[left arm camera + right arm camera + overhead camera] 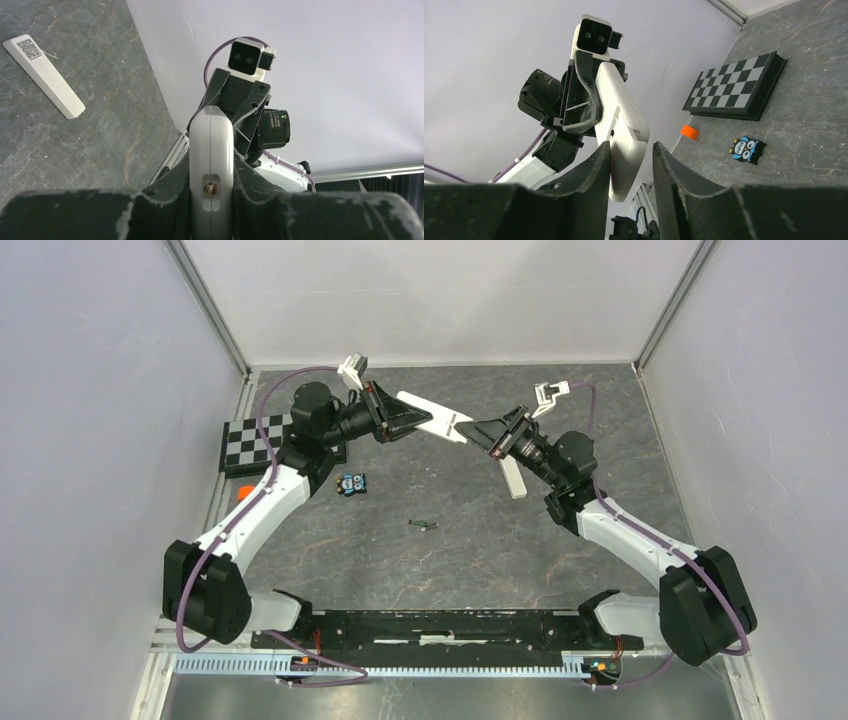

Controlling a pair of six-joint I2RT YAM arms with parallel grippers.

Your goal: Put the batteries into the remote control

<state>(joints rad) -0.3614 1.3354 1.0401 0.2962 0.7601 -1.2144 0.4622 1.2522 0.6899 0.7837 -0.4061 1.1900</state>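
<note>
Left tool (211, 165): closest to the left wrist camera. Its two dark fingers are clamped on the sides of a long white plastic remote control (211, 145), held in the air above the bench and pointing toward the other arm.
Right tool (631, 147): its dark fingers stand apart on either side of the remote's free end. One finger looks to touch it and a sliver of gap shows at the other, so it is not gripping.
Batteries: two tiny slim dark cylinder batteries lie loose, close together, near the middle of the dark grey stone-patterned bench (480, 570), well apart from both tools. No third one can be made out.
Loose white part: a long flat white plastic strip (42, 75) with a square printed code at one end lies on the bench under the right arm. It may be the battery cover, but that is a guess.
Battery bay: hidden, so I cannot tell which way it faces or whether anything is loaded.
Stage: judged early, with the remote shared between the arms and no battery picked up.
Risk, drop: if the right tool closes off-centre, it could lever the remote out of the left tool's side grip.
Risk, roll: the batteries are small and round, so a glancing touch could send them rolling away.
Risk, reach: neither tool is free, so fetching a battery means one of them leaving the remote.
</note>
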